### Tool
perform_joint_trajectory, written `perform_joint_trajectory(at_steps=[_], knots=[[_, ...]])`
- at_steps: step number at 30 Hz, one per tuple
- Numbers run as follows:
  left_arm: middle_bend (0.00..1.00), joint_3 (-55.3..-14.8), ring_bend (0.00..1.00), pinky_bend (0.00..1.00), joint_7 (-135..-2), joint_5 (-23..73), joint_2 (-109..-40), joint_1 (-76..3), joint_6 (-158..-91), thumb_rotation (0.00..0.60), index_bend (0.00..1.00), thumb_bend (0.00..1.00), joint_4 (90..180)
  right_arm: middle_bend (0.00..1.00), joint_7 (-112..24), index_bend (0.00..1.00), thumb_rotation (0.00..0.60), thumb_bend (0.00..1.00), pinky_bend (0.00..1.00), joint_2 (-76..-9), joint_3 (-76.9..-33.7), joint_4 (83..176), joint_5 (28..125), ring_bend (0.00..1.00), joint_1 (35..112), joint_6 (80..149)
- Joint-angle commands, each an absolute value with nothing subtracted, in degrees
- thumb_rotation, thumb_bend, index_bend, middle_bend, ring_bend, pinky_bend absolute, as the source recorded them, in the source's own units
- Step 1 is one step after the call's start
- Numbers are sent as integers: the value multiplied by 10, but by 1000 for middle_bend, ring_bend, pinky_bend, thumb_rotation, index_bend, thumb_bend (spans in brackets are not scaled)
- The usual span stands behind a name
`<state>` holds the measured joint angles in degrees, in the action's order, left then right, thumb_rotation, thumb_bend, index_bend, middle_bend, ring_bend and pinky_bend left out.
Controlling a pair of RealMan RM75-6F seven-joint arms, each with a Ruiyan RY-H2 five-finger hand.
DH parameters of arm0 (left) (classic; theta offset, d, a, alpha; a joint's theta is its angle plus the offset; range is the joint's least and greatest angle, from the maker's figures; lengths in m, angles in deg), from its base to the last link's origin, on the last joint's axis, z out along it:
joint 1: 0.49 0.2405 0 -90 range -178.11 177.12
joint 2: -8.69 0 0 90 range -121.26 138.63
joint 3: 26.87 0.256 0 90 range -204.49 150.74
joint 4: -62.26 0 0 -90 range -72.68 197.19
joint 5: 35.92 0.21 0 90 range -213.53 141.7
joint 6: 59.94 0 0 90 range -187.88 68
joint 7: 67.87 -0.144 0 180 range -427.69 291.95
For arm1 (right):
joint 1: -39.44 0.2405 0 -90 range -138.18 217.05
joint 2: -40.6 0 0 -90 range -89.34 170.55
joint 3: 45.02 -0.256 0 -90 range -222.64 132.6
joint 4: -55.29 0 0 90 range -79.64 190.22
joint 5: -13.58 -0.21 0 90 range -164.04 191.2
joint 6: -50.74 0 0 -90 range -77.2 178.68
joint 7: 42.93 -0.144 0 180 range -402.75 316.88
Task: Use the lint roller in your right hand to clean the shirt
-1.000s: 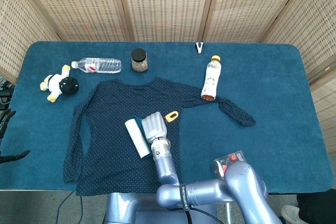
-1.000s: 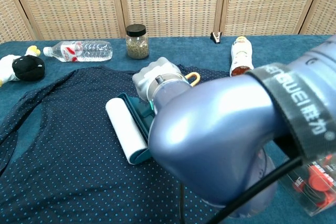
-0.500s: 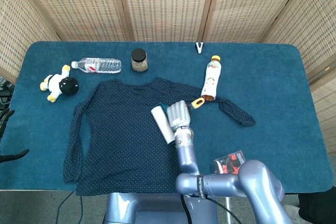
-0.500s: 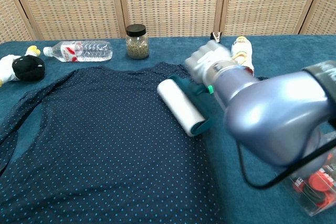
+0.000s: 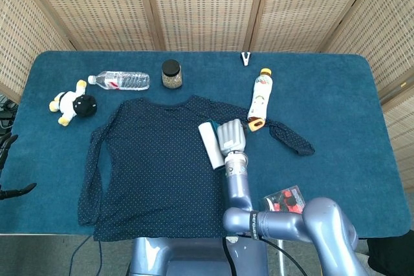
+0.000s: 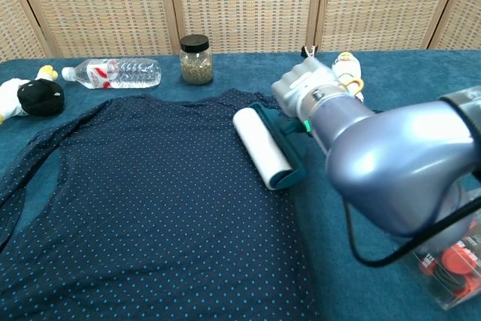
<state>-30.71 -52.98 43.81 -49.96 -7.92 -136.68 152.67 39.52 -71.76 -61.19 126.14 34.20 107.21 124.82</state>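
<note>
Bottles (image 5: 259, 97), jar (image 5: 171, 74) beyond shirt (image 5: 149, 159)

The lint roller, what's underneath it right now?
Under the lint roller lies the navy dotted shirt, near its right edge, spread on the blue tablecloth. The right hand holds the roller; the cloth directly beneath is covered.

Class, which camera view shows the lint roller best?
The chest view: the lint roller shows large and close on the shirt, its teal frame clear. The head view shows it small, from above, beside the right hand.
</note>
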Motion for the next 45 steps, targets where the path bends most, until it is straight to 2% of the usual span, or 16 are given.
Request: perform_joint_trajectory(at_steps=[1, 10, 18, 24, 32, 38, 45], knots=[[0, -307, 0, 0, -529, 436, -500, -80, -1364, 600, 0, 0, 1525, 1000, 411, 763, 600, 958, 1000, -752, -628, 1269, 350, 1000, 1094, 1262], [0, -309, 0, 0, -523, 429, -500, -81, -1358, 600, 0, 0, 1520, 1000, 458, 763, 600, 959, 1000, -849, -664, 1243, 359, 1000, 1155, 1273], [0, -310, 0, 0, -516, 424, -501, -82, -1352, 600, 0, 0, 1512, 1000, 470, 762, 600, 960, 1000, -887, -688, 1217, 375, 1000, 1178, 1260], [0, -311, 0, 0, -519, 424, -502, -81, -1353, 600, 0, 0, 1512, 1000, 475, 762, 600, 959, 1000, -869, -668, 1206, 377, 1000, 1146, 1262], [0, -311, 0, 0, -547, 419, -510, -84, -1351, 600, 0, 0, 1517, 1000, 473, 763, 600, 959, 1000, -797, -632, 1200, 385, 1000, 1081, 1263], [0, -314, 0, 0, -569, 410, -515, -88, -1347, 600, 0, 0, 1524, 1000, 474, 760, 600, 959, 1000, -765, -621, 1184, 388, 1000, 1053, 1252], [0, -313, 0, 0, -580, 408, -517, -89, -1344, 600, 0, 0, 1529, 1000, 480, 759, 600, 959, 1000, -759, -619, 1203, 398, 1000, 1049, 1246]])
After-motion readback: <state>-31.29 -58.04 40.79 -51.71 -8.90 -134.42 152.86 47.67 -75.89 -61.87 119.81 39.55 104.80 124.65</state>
